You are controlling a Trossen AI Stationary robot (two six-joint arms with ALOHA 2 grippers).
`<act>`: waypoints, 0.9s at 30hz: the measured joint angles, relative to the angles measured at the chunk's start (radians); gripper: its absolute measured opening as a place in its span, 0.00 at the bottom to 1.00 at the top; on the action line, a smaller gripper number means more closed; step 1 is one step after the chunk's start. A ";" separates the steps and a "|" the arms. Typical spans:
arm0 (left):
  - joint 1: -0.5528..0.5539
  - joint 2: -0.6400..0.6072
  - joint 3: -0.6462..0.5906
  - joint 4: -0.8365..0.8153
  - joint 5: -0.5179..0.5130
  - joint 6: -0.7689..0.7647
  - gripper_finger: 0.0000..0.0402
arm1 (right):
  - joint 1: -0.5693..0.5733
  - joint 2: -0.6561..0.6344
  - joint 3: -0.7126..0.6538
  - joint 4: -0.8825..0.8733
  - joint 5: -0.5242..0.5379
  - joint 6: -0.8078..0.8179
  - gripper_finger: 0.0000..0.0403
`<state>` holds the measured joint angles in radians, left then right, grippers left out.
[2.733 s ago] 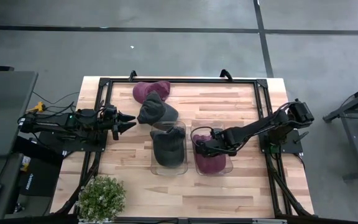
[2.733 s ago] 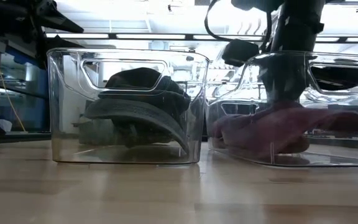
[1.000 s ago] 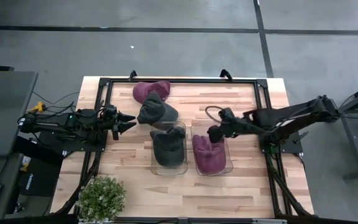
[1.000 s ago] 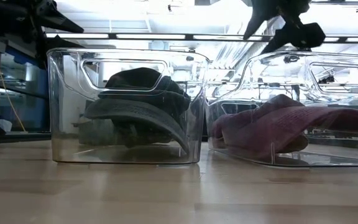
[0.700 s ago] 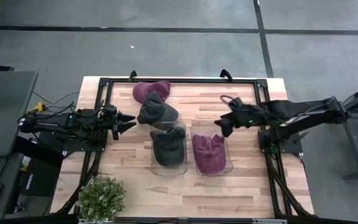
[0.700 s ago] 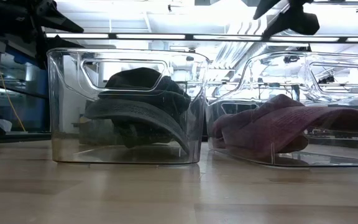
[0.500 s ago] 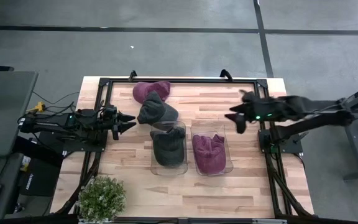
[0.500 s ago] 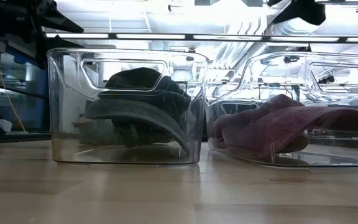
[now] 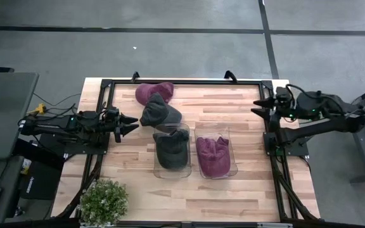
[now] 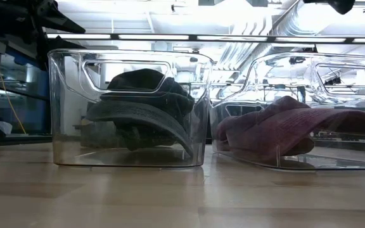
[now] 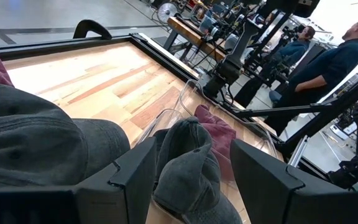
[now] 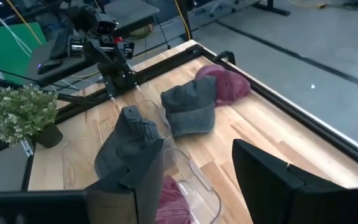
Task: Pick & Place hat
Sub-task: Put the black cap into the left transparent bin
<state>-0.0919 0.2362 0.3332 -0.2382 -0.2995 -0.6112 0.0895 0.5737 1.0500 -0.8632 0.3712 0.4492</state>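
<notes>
We draw our right gripper back, fingers wide apart and empty, leaving the maroon hat in its clear bin; two hats remain near our open left gripper.

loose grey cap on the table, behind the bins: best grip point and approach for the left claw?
Judging from the high view, take the grey cap at its crown edge on the side facing the left claw, coming in low from that side. The crown bulges up there, so soft fabric stands clear to pinch, and the claw is open and already close. The maroon cap crowds the far side.
</notes>
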 joint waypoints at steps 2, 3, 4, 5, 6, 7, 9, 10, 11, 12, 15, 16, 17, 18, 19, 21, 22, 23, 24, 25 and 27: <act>0.000 0.000 0.000 0.000 0.000 0.000 0.49 | 0.000 -0.020 0.000 -0.008 -0.004 -0.019 0.44; 0.000 0.000 0.000 0.000 0.000 0.000 0.49 | 0.000 -0.029 0.000 -0.019 -0.006 -0.024 0.42; 0.000 0.000 0.000 0.000 0.000 0.000 0.49 | 0.000 -0.036 0.000 -0.031 -0.007 -0.029 0.41; 0.000 0.000 0.000 0.000 0.000 0.000 0.49 | 0.000 -0.042 0.000 -0.037 -0.010 -0.035 0.40; 0.000 0.000 0.000 0.000 0.000 0.000 0.49 | 0.000 -0.047 0.000 -0.042 -0.012 -0.045 0.38; 0.000 0.000 0.000 0.000 0.000 0.000 0.49 | 0.000 -0.051 0.000 -0.048 -0.013 -0.056 0.36; 0.000 0.000 0.000 0.000 0.000 0.000 0.49 | 0.000 -0.055 0.000 -0.052 -0.013 -0.065 0.31; 0.000 0.000 0.000 0.000 0.000 0.000 0.49 | 0.000 -0.056 0.000 -0.051 -0.013 -0.066 0.28; 0.000 0.000 0.000 0.000 0.000 0.000 0.49 | 0.000 -0.057 0.000 -0.052 -0.012 -0.067 0.25; 0.000 0.000 0.000 0.000 0.000 0.000 0.49 | 0.000 -0.057 0.000 -0.052 -0.012 -0.071 0.22; 0.000 0.000 0.000 0.000 0.000 0.000 0.49 | 0.000 -0.057 0.000 -0.051 -0.006 -0.075 0.11; 0.000 0.000 0.000 0.000 0.000 0.000 0.49 | 0.000 -0.058 0.000 -0.051 0.000 -0.072 0.08; 0.000 0.000 0.000 0.000 0.000 0.000 0.49 | 0.000 -0.058 0.000 -0.051 0.003 -0.069 0.04; 0.000 0.000 0.000 0.000 0.000 0.000 0.49 | 0.000 -0.058 0.000 -0.051 0.003 -0.069 0.02; 0.000 0.000 0.000 0.000 0.000 0.000 0.49 | 0.001 -0.058 0.000 -0.051 0.003 -0.071 0.01; 0.000 0.000 0.000 0.000 0.000 0.000 0.49 | 0.001 -0.061 0.000 -0.051 0.003 -0.072 0.02; 0.000 0.000 0.000 0.000 0.000 0.000 0.49 | 0.001 -0.064 -0.001 -0.048 0.007 -0.073 0.02; 0.000 0.000 0.000 0.000 0.000 0.000 0.49 | 0.001 -0.066 -0.002 -0.042 0.016 -0.073 0.01; 0.000 0.000 0.000 0.000 0.000 0.000 0.49 | 0.001 -0.072 -0.009 -0.024 0.025 -0.078 0.01; 0.000 0.000 0.000 0.000 0.000 0.000 0.49 | 0.001 -0.081 -0.023 0.004 0.027 -0.088 0.01; 0.000 0.000 0.000 0.000 0.000 0.000 0.49 | 0.001 -0.108 -0.077 0.101 0.021 -0.112 0.01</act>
<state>-0.0919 0.2359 0.3332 -0.2381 -0.2996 -0.6113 0.0902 0.4655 0.9734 -0.7621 0.3925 0.3367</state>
